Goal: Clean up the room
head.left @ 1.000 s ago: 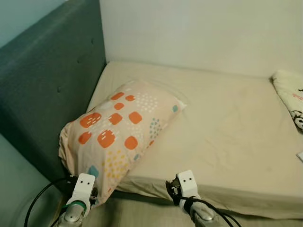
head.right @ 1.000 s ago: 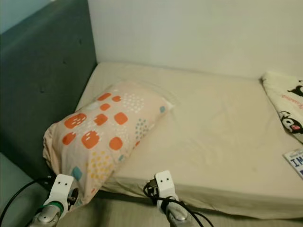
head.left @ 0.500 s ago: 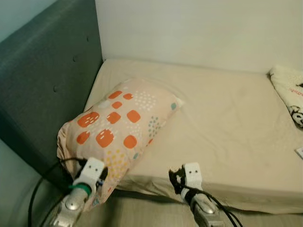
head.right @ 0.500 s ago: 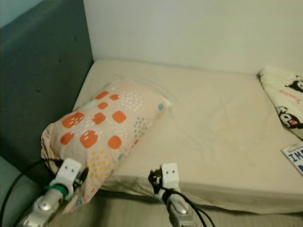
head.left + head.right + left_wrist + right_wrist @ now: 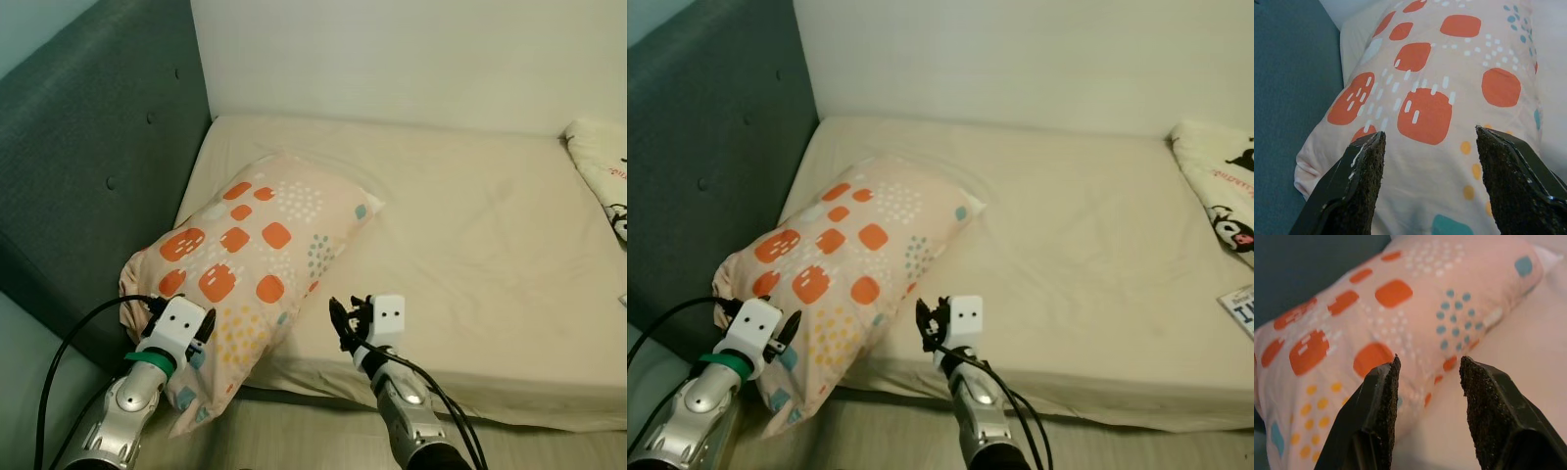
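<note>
Left gripper (image 5: 1427, 181): fingers (image 5: 1359, 188) spread wide, nothing between them, aimed at the lower end of the pillow (image 5: 250, 259). In the head view the left gripper (image 5: 181, 328) sits at the pillow's 7 o'clock corner; contact cannot be told.

Right gripper (image 5: 1427, 416): fingers (image 5: 1382, 416) spread, a moderate gap, holding nothing. In the head view the right gripper (image 5: 355, 321) hangs over the front edge of the bed (image 5: 470, 225), just beside the pillow's long lower edge, fingers pointing toward the pillow.

Pillow: pale peach case with orange blocks, white dots and small teal marks. It lies on the bed's left part, beside the grey-blue headboard (image 5: 88, 166). Long axis runs diagonally, from 7 o'clock at the bed's front corner to 1 o'clock toward the wall (image 5: 411, 54). The 7 o'clock end overhangs the mattress edge and droops. The 1 o'clock corner lies flat on the sheet.

A patterned blanket (image 5: 600, 176) lies at the bed's 3 o'clock edge, well apart from the pillow.

Versus 1.0 s ago: both grippers are higher in view and closer to the pillow. The pillow's lie looks unchanged.
</note>
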### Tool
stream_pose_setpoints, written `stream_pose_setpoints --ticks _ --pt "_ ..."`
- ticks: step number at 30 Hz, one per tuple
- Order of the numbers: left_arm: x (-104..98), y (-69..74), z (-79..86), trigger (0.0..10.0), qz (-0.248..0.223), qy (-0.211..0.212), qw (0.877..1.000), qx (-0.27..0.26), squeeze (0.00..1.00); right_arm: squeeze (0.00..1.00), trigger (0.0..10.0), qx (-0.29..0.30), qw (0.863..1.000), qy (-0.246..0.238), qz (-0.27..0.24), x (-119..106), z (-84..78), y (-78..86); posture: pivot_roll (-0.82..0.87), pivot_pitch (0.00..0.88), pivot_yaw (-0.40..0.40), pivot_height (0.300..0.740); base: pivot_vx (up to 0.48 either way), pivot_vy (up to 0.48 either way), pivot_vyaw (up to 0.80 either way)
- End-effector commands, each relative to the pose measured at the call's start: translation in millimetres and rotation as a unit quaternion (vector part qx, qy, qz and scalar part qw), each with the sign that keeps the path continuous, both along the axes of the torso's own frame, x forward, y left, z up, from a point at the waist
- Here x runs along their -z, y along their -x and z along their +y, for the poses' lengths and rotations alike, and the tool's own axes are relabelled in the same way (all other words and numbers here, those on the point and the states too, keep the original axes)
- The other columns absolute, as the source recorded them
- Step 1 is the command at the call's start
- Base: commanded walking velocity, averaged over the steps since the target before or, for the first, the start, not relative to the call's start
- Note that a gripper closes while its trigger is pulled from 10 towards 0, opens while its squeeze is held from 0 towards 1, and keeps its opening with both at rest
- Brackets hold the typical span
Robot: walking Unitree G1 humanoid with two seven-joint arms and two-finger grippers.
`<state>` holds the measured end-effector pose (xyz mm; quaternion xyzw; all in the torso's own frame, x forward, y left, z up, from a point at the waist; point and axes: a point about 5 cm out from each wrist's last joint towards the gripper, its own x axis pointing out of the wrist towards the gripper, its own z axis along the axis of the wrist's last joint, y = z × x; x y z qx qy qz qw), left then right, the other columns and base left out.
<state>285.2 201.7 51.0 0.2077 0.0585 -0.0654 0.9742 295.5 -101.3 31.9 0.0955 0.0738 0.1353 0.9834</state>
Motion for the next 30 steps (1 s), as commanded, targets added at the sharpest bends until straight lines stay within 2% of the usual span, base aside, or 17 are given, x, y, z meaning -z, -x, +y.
stream_pose_setpoints --ticks 1,4,11,22,24,27,30 --pt "1 4.1 -1.1 10.0 -0.001 0.018 1.000 -0.001 0.00 0.00 10.0 0.007 1.000 0.001 0.017 8 -4.6 6.5 0.13 0.104 0.032 0.740 0.000 0.000 0.00" --pt "-3 4.9 -3.2 10.0 -0.009 0.034 0.999 -0.005 0.00 0.00 10.0 0.015 1.000 -0.008 0.011 5 -8.5 4.4 0.13 0.096 0.028 0.730 0.000 0.000 0.00" --pt "-4 5.8 -3.7 10.0 -0.005 0.033 0.999 -0.006 0.00 0.00 10.0 0.010 1.000 -0.008 0.003 -1 -7.6 1.8 0.12 0.090 0.027 0.700 0.000 0.000 0.00" --pt "2 13.0 -4.3 10.0 0.012 0.031 0.999 -0.007 0.00 0.00 10.0 0.001 1.000 -0.006 0.013 5 -4.4 10.8 0.13 0.103 0.028 0.660 0.000 0.000 0.00" --pt "4 14.6 -3.3 10.0 0.020 0.018 1.000 -0.003 0.00 0.00 10.0 0.001 1.000 -0.005 0.014 5 -4.7 10.7 0.13 0.103 0.028 0.650 0.000 0.000 0.00" --pt "15 20.0 4.8 10.0 0.063 -0.044 0.997 0.021 0.00 0.00 10.0 0.003 1.000 -0.005 0.013 3 -6.0 8.7 0.13 0.103 0.028 0.635 0.000 0.000 0.00" --pt "19 22.6 9.1 10.0 0.081 -0.058 0.995 0.029 0.00 0.00 10.0 0.004 1.000 -0.005 0.013 2 -6.5 8.1 0.13 0.103 0.028 0.625 0.000 0.000 0.00"
